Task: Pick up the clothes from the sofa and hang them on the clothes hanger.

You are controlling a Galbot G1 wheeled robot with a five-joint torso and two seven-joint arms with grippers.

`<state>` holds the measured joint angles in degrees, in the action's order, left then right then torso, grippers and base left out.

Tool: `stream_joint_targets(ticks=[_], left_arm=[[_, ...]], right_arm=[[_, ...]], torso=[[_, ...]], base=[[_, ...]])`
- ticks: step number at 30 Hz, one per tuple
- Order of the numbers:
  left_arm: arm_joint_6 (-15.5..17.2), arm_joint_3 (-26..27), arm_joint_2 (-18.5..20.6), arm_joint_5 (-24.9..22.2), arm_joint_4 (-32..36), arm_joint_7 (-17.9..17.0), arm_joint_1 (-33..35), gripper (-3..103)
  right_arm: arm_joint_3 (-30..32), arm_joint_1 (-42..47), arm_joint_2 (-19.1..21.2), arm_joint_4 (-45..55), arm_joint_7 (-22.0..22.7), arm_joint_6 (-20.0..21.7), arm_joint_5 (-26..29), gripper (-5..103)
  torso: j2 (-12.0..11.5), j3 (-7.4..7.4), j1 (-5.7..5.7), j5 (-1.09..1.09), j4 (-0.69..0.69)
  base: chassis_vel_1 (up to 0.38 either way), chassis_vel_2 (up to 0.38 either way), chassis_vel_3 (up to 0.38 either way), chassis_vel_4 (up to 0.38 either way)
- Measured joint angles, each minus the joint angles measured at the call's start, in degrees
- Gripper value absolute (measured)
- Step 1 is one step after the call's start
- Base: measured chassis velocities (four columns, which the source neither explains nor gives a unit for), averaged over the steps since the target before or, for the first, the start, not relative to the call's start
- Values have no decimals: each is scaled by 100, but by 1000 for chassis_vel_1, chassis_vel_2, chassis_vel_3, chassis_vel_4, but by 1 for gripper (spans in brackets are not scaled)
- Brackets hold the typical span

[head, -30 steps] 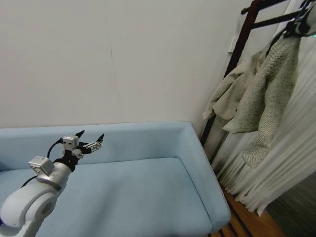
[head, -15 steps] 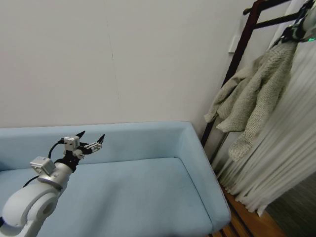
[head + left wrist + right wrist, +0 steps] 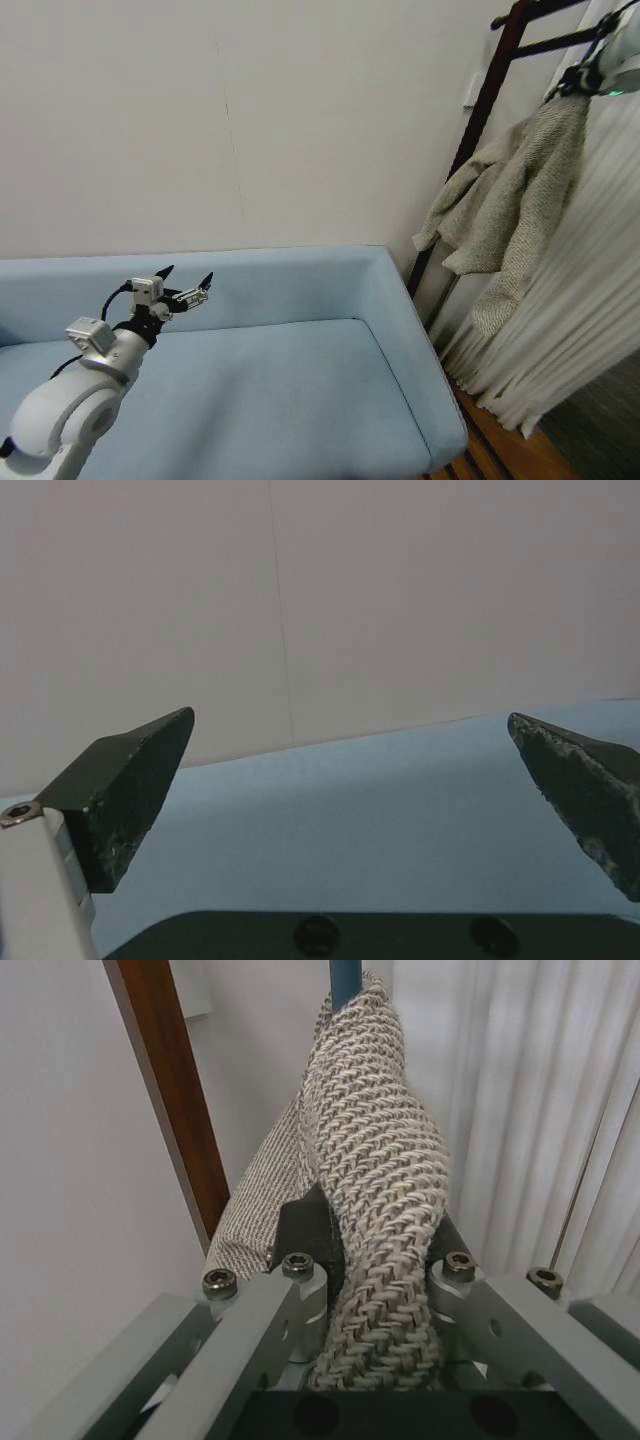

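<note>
Right gripper (image 3: 575, 83): clamped on the grey knit sweater (image 3: 520, 190), high beside the wooden clothes rack (image 3: 487, 95).
Left gripper (image 3: 185, 285): fingers spread, empty, above the light-blue sofa (image 3: 300, 390).

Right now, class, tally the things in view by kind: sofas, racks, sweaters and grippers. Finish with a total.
sofa: 1
rack: 1
sweater: 1
grippers: 2, the left gripper open above the sofa, the right gripper shut on the sweater up by the rack
Total: 5
</note>
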<state>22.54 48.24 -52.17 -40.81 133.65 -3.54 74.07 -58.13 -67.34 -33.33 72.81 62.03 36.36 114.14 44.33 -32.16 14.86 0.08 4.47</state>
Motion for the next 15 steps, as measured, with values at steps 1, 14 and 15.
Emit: stream_joint_targets(ticks=[1,14,15], left_arm=[[-10,-5,-11,11,1,1,4,100],[-115,-8,-68,67,13,17,59,100],[-118,-8,-68,68,13,18,59,100]], right_arm=[[-10,0,11,24,2,-1,-2,10],[-115,0,104,251,88,-11,-64,24],[-117,0,109,269,88,-11,-69,30]], torso=[[0,0,0,0,0],[0,0,0,1,0],[0,0,0,1,0]], base=[[0,0,0,0],[0,0,0,0],[0,0,0,0]])
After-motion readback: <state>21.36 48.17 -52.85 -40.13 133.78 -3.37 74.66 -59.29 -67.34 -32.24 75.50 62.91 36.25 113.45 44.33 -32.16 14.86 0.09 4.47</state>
